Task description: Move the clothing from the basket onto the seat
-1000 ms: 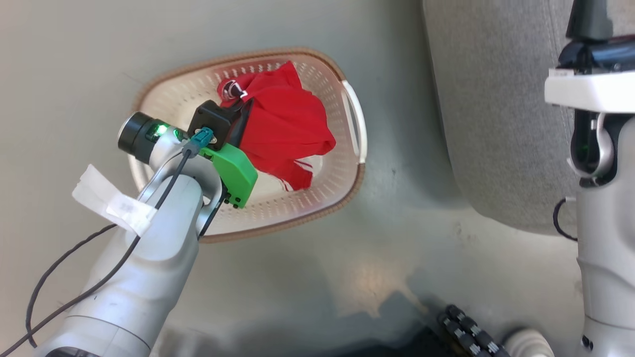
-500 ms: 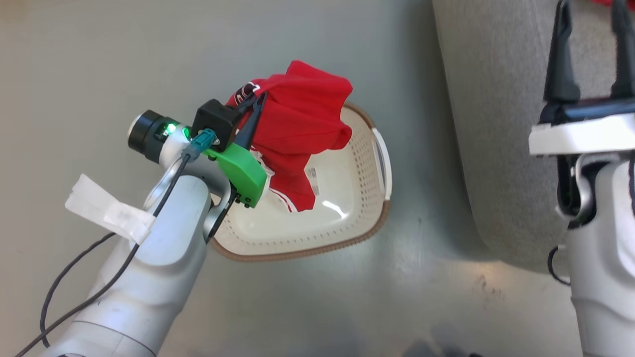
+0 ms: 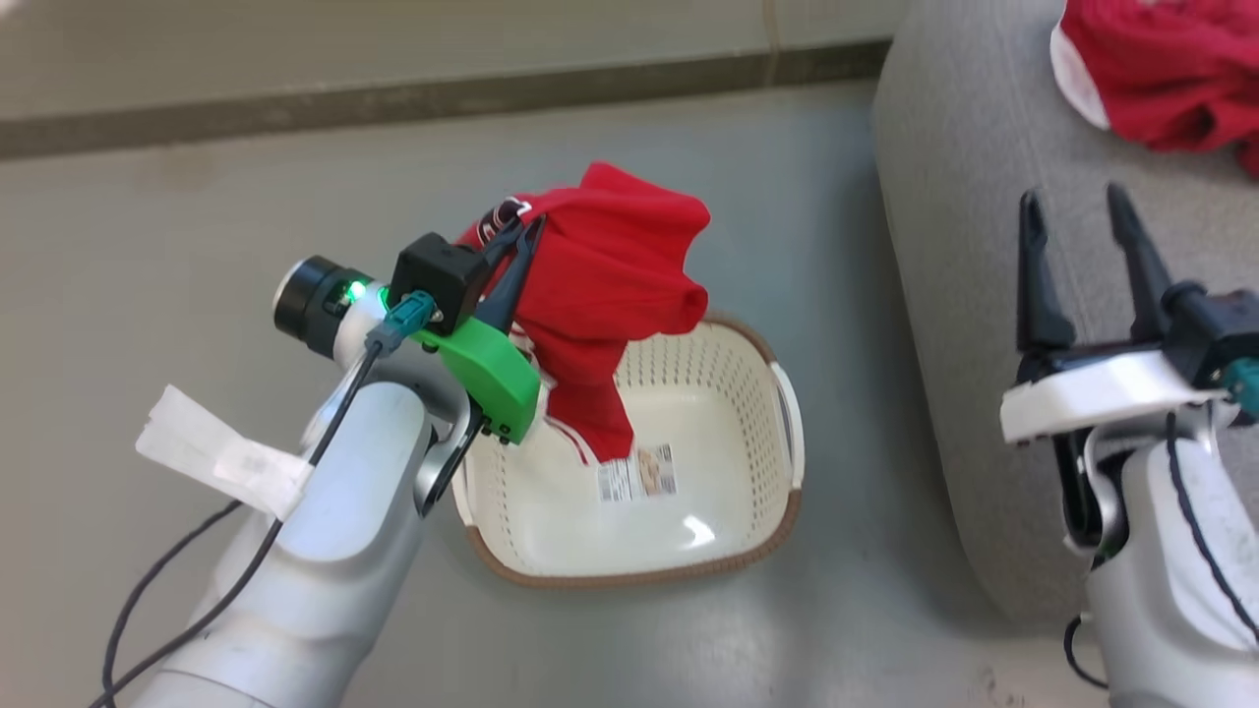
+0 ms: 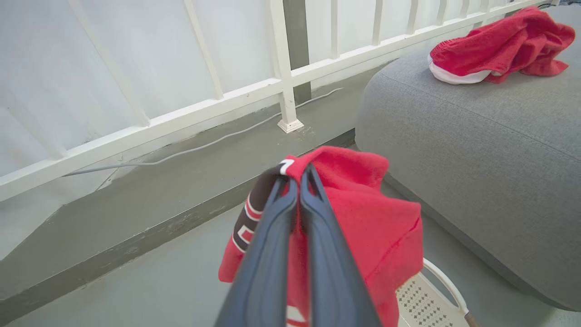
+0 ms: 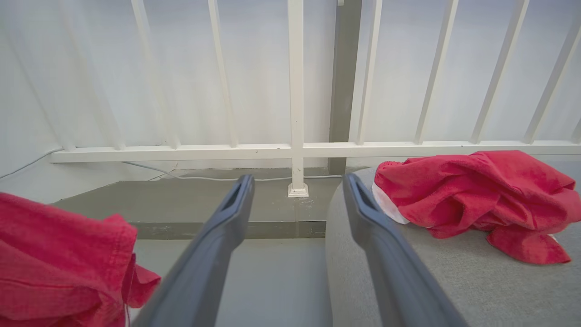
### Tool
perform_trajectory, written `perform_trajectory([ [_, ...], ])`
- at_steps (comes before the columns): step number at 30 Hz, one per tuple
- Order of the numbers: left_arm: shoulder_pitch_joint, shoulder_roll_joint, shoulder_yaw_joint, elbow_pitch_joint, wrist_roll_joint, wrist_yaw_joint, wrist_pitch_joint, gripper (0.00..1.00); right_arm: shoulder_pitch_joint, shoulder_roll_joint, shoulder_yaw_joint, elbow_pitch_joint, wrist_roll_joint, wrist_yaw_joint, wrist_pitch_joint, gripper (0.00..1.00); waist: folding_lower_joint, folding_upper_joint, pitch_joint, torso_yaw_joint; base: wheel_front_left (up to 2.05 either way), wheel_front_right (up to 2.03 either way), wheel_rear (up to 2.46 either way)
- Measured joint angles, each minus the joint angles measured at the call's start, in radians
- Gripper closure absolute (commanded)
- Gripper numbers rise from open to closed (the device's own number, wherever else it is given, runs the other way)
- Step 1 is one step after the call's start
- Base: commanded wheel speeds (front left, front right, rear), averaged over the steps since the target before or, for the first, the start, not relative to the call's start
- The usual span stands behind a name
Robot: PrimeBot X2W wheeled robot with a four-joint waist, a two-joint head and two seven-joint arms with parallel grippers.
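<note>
My left gripper (image 3: 521, 228) (image 4: 297, 175) is shut on a red garment of the clothing (image 3: 610, 285) (image 4: 363, 218), which hangs in the air above the basket (image 3: 777, 433). The cream basket with its brown rim stands on the floor, a sticker (image 3: 637, 474) showing on its bare bottom. Another red garment with white trim (image 3: 1161, 79) (image 4: 494, 45) (image 5: 476, 195) lies on the grey seat (image 3: 974, 256) (image 4: 476, 150) (image 5: 454, 281) at the right. My right gripper (image 3: 1077, 211) (image 5: 297, 186) is open over the seat's left edge, with nothing between its fingers. The held garment (image 5: 59, 259) shows at the lower left of the right wrist view.
A white railing (image 4: 281, 77) (image 5: 295, 145) and a low grey kerb (image 3: 393, 98) run along the far side of the grey floor (image 3: 197, 216). A thin cable (image 4: 204, 145) lies along the kerb. The seat stands just right of the basket.
The left gripper has lifted the red garment up out of the basket, leaving the basket's bottom bare. The head camera has tilted up, bringing the kerb, more of the seat and the garment on it into view.
</note>
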Motion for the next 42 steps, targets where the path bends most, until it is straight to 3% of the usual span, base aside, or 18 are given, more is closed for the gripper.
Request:
perform_trajectory([
  [25, 0.109, 0.000, -0.035, -0.054, -0.065, 0.000, 0.075, 1.00, 0.198, 0.014, 0.063, 0.110, 0.006, 0.023, 0.000, 0.00, 0.0000, 0.0000, -0.330, 0.033, 0.00, 0.00, 0.00],
  [34, 0.111, 0.000, -0.047, -0.123, -0.070, -0.001, 0.113, 1.00, 0.216, 0.016, 0.092, 0.118, 0.006, 0.032, 0.000, 0.00, -0.0001, 0.0000, -0.367, 0.025, 0.00, 0.00, 0.00],
  [42, 0.111, 0.000, -0.073, -0.178, -0.093, -0.001, 0.135, 1.00, 0.212, 0.017, 0.187, 0.151, -0.010, 0.056, 0.000, 0.00, 0.0000, 0.0000, -0.367, 0.031, 0.00, 0.00, 0.00],
])
